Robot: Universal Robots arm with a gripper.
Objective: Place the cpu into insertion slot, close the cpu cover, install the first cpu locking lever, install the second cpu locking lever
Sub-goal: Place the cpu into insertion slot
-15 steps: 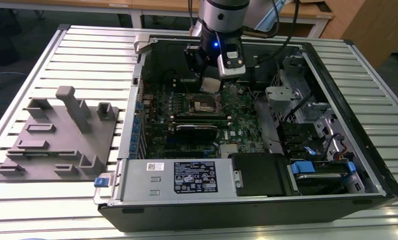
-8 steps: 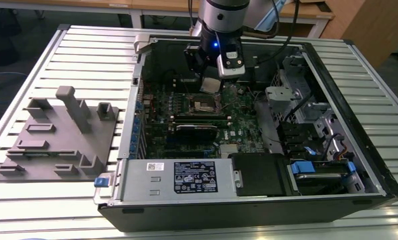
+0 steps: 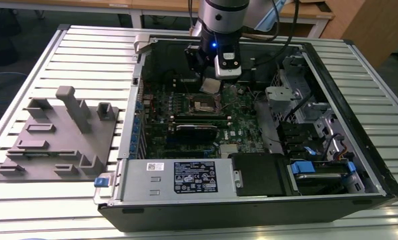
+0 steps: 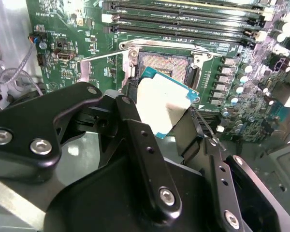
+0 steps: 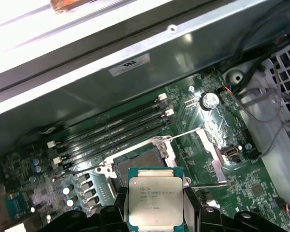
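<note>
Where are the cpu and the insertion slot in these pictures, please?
the cpu point(image 5: 154, 198), first wrist view, on the middle of its metal top.
the insertion slot point(image 5: 137, 162), first wrist view, on the exposed dark bed inside its metal rim.

Your slatted table point(image 3: 85, 50) carries an open computer case point(image 3: 252, 215) under the end effector point(image 3: 211, 86), a grey fixture point(image 3: 58, 150) well aside.
</note>
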